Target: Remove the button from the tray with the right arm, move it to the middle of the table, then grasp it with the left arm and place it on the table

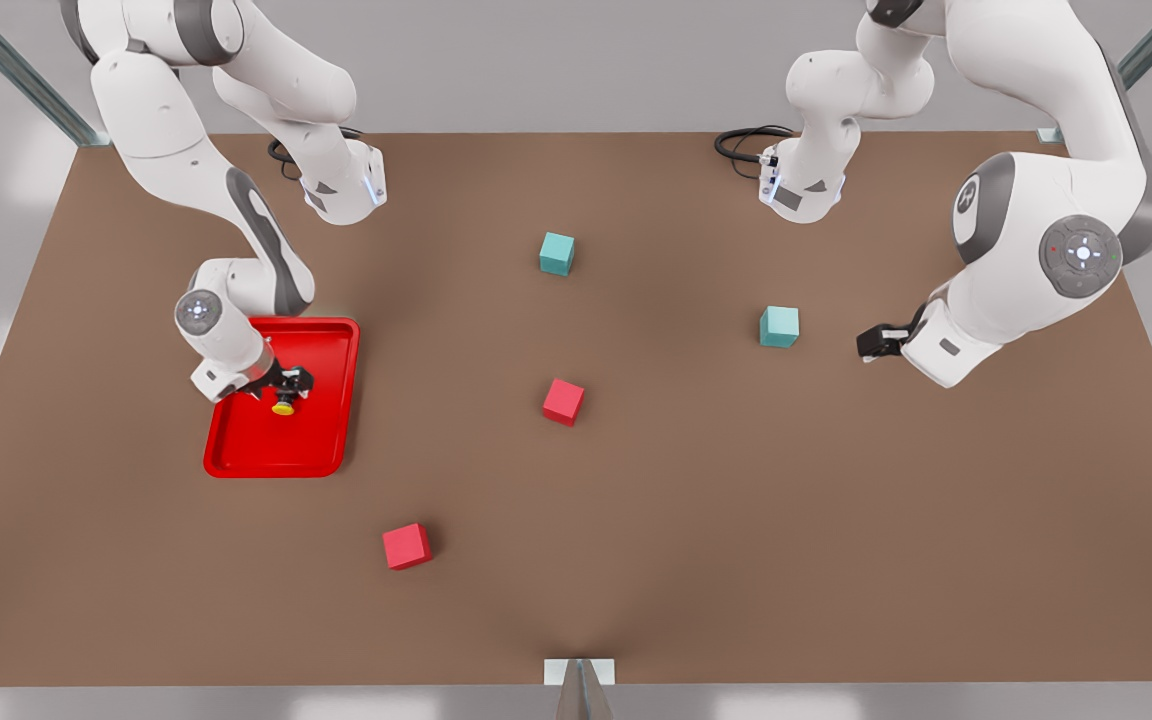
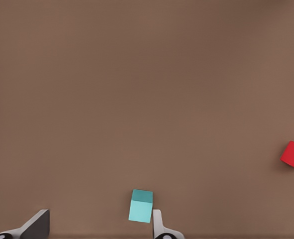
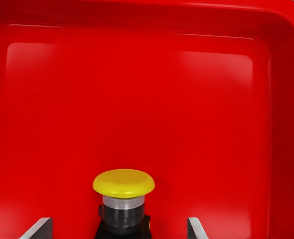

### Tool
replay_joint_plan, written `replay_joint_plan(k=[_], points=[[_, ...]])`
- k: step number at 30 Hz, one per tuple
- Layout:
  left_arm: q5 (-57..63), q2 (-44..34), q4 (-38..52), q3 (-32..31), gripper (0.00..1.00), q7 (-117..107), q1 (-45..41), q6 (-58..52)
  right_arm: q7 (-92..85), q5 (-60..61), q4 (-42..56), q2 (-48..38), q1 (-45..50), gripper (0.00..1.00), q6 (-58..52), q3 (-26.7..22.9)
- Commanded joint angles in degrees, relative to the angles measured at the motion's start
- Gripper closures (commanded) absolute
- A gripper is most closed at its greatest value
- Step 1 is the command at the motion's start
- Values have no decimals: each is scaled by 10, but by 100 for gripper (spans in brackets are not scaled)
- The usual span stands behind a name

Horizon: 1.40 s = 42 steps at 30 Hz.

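Straddling button [image 3: 123, 182] (grey stem): right claw [image 3: 119, 226]

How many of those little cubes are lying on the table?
4. One teal cube lies toward the far middle, another teal cube toward the front view's right, one red cube near the centre, another red cube nearer the camera. None seems hidden.

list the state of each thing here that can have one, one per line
button: on its side in the tray, between the right end effector's open fingers, not gripped
tray: flat on the table, holding the button
right end effector: open, low over the tray
left end effector: open, empty, waiting above the table near a teal cube
other teal cube: resting on the table
two red cubes: resting on the table
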Motion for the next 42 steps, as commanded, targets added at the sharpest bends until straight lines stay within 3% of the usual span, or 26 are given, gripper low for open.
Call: replay_joint_plan(k=[1,6,9,10,12,17,19,20,22,26,27,34,36,38,42], points=[[0,0,0,0,0,-3,0,0,-11,0,-3,3,0,0,19,0],[0,0,0,0,0,-3,1,1,-13,-1,-35,-4,-15,3,19,0],[0,0,0,0,0,-2,1,1,-13,-1,-37,-4,-16,32,17,0],[0,0,0,0,0,-2,2,1,-13,-1,-37,-3,-16,47,15,0],[0,0,0,0,0,-2,1,1,-16,-1,-37,-3,-16,58,14,0],[0,1,0,0,0,-1,3,4,-20,-2,-33,-36,-5,61,-31,4],[0,1,0,0,0,-1,3,4,-11,0,18,-109,-13,61,-192,55],[0,2,0,0,0,-1,3,4,-1,4,90,-113,-12,61,-292,84],[0,2,0,0,0,-1,4,4,50,6,179,-110,-4,61,-387,136],[0,3,0,0,0,-1,4,6,250,37,251,-69,-1,60,-418,276],[0,3,0,0,0,-1,3,6,322,38,273,-41,31,60,-418,290],[0,4,0,0,0,-1,4,7,723,25,554,194,281,60,-417,268],[0,4,0,0,0,-1,4,8,793,29,626,231,392,60,-419,189],[0,4,0,0,0,-1,4,11,891,29,757,319,462,59,-426,158],[0,8,0,0,0,-1,4,11,959,39,902,443,564,52,-426,71]])
